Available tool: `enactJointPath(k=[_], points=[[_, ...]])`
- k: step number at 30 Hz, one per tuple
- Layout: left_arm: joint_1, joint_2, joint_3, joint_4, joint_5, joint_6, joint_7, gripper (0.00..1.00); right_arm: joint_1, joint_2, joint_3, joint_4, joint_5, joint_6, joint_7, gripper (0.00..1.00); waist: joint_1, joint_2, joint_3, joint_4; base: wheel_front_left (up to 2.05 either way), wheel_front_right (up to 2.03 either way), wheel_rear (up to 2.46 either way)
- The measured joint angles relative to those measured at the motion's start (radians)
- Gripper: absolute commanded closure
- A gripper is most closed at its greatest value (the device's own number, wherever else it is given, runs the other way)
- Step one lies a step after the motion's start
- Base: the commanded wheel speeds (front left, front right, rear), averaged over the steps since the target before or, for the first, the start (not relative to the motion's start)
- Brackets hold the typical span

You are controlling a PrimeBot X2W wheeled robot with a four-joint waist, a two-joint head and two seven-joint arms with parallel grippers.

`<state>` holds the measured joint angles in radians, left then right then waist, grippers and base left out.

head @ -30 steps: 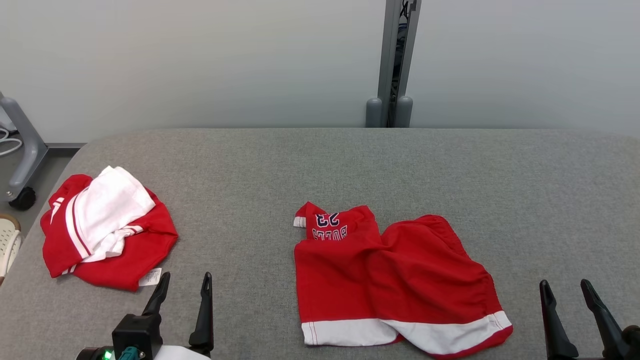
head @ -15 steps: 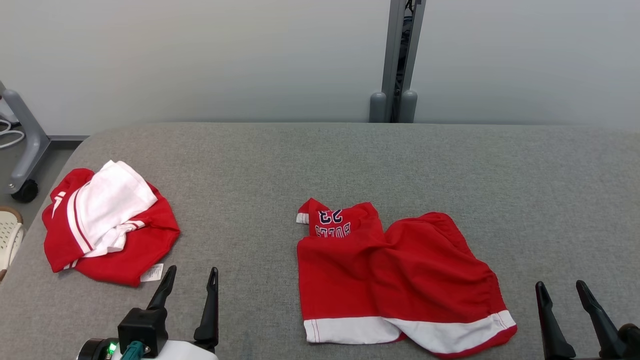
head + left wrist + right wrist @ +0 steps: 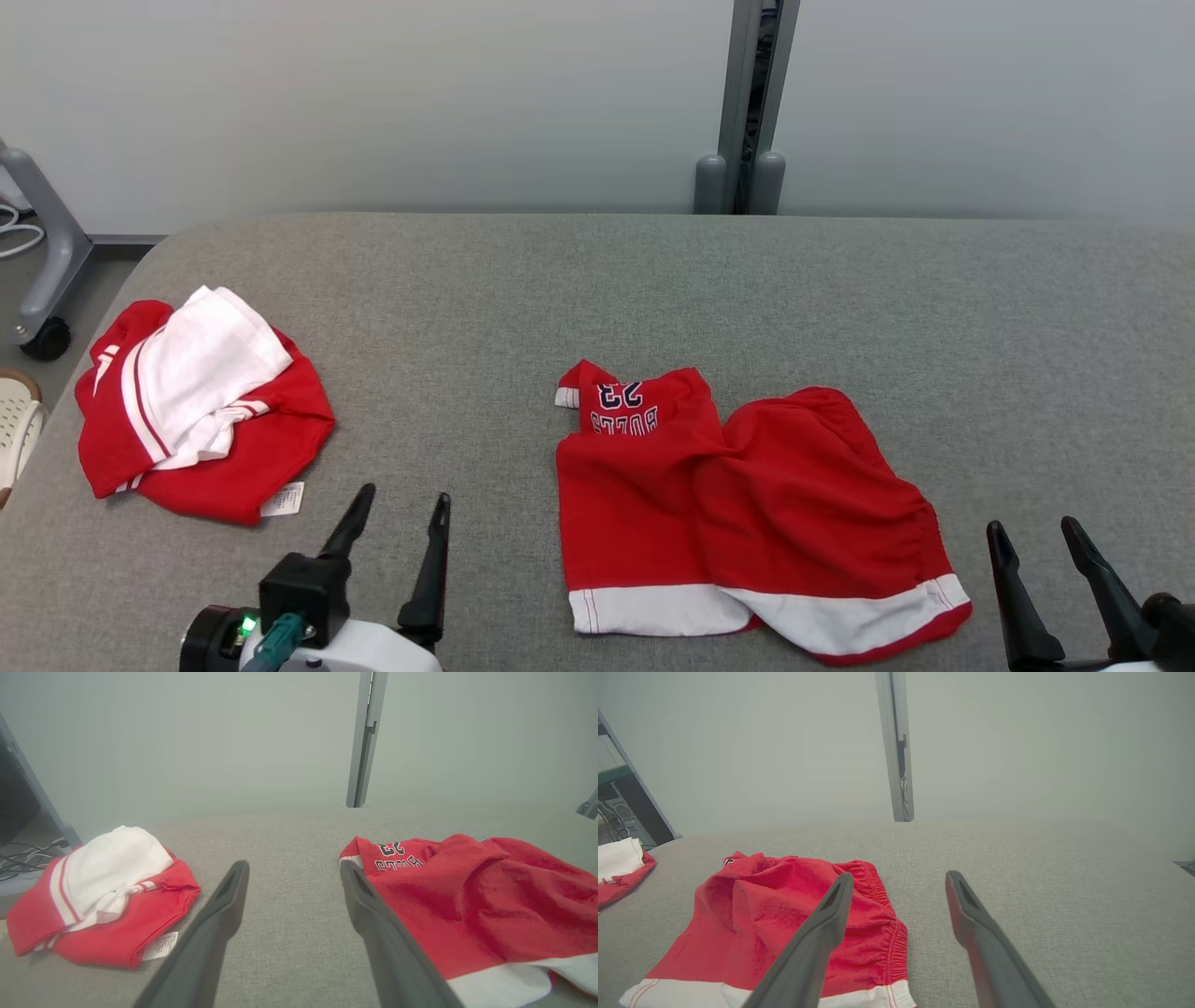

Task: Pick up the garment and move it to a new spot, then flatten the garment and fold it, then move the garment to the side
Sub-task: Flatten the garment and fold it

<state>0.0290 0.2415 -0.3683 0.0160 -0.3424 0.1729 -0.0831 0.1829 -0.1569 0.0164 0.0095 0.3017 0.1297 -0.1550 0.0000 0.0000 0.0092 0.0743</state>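
Red shorts [image 3: 747, 504]: lying rumpled at centre of grey table [image 3: 597, 271], white hem nearest, showing upside-down "23" over "BULLS" at far-left corner. Left gripper [image 3: 403, 495] and right gripper [image 3: 1032, 525]: flanking shorts, gaping wide, gripping nothing. Red-and-white garment pile [image 3: 196, 401], far left: showing white tag [image 3: 283, 499], print unreadable.

Dark two-fingered grippers on pale arms

The left gripper [image 3: 405, 493] has two long dark fingers [image 3: 217, 919] tapering to blunt tips, each with a shallow slot sunk into its inner face (plain in the wrist views). They rise from a boxy black block [image 3: 299, 586], beside a lit green lamp [image 3: 247, 623] and a teal plug [image 3: 276, 644], over a smooth white forearm shell [image 3: 359, 651]. The right gripper [image 3: 1032, 525] has the same glossy fingers and a rounded black knuckle [image 3: 1172, 618].
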Motion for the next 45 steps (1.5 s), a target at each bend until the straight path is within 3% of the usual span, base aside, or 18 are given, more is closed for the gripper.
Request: enactJointPath(k=[6, 12, 30, 32, 33, 34, 35, 36, 45], points=[[-0.021, -0.013, -0.089, 0.006, -0.062, -0.083, 0.186, 0.0, 0.0, -0.044, 0.027, 0.0, 0.037, 0.0, 0.083, 0.0, 0.0, 0.0, 0.036, -0.004, 0.0, 0.0, 0.0], [-0.037, -0.022, -0.124, -0.001, -0.129, -0.131, 0.302, 0.0, -0.004, -0.089, 0.058, -0.01, 0.071, 0.0, 0.158, 0.0, 0.0, 0.0, 0.087, -0.015, 0.0, 0.0, 0.0], [-0.099, -0.032, -0.156, 0.044, -0.249, -0.216, 0.431, 0.0, -0.069, -0.177, 0.162, -0.013, 0.17, 0.0, 0.329, 0.0, 0.0, 0.0, 0.263, -0.028, 0.0, 0.0, 0.0], [-0.109, -0.035, -0.156, 0.056, -0.258, -0.223, 0.434, 0.15, -0.08, -0.19, 0.175, -0.013, 0.182, 0.0, 0.342, 0.0, 0.0, 0.0, 0.275, -0.028, 0.0, 0.0, 0.0], [-0.116, -0.035, -0.157, 0.062, -0.257, -0.224, 0.433, 0.31, -0.084, -0.194, 0.183, -0.016, 0.186, 0.0, 0.347, 0.17, 0.0, 0.0, 0.28, -0.028, 0.0, 0.0, 0.0], [-0.121, -0.036, -0.156, 0.067, -0.258, -0.225, 0.432, 0.53, -0.09, -0.196, 0.186, -0.018, 0.187, 0.0, 0.348, 0.5, 0.0, 0.0, 0.284, -0.028, 0.0, 0.0, 0.0], [-0.125, -0.037, -0.156, 0.074, -0.26, -0.226, 0.43, 0.75, -0.095, -0.201, 0.192, -0.021, 0.192, 0.0, 0.351, 0.71, 0.0, 0.0, 0.288, -0.028, 0.0, 0.0, 0.0], [-0.129, -0.037, -0.155, 0.08, -0.259, -0.226, 0.424, 1.0, -0.097, -0.204, 0.194, -0.027, 0.192, 0.0, 0.346, 1.0, 0.0, 0.0, 0.292, -0.028, 0.0, 0.0, 0.0], [-0.143, -0.033, -0.157, 0.082, -0.263, -0.243, 0.396, 1.0, -0.092, -0.227, 0.194, -0.108, 0.269, 0.0, 0.291, 1.0, 0.0, 0.0, 0.301, -0.029, 0.0, 0.0, 0.0]])
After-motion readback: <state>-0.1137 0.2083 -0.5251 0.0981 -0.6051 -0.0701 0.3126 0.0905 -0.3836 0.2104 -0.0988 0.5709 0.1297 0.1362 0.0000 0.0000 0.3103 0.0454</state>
